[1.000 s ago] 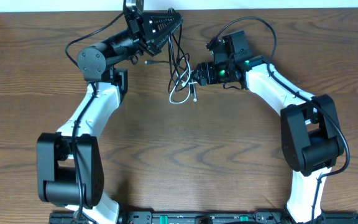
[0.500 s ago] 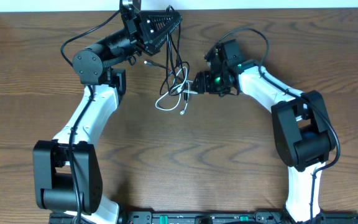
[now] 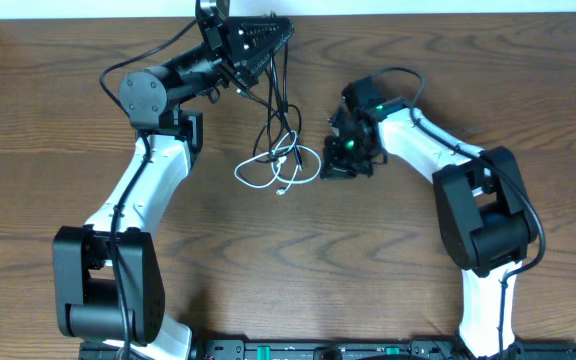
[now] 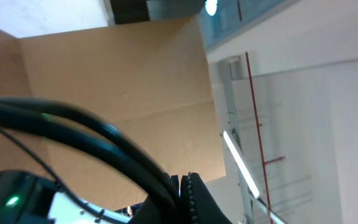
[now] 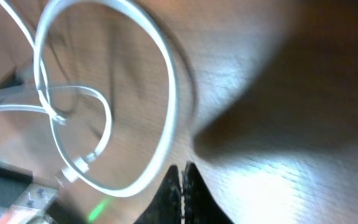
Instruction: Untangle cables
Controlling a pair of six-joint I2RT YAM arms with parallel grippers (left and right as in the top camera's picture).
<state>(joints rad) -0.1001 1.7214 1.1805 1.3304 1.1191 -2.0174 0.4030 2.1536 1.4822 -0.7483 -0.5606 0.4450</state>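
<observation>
Overhead, left gripper (image 3: 282,29) pinches the black cable (image 3: 271,105) (raised above the table (image 3: 218,270)); right gripper (image 3: 325,170), fingers pressed together, sits beside the white cable (image 3: 248,178).

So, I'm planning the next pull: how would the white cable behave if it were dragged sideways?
Probably floppy: the white cable lies in loose curled loops on the table. Likely light, since it looks thin, so it should slide easily. It may tug the black cable, which seems to overlap its loops.

One black cable (image 3: 270,100); one white cable (image 5: 171,99)
</observation>
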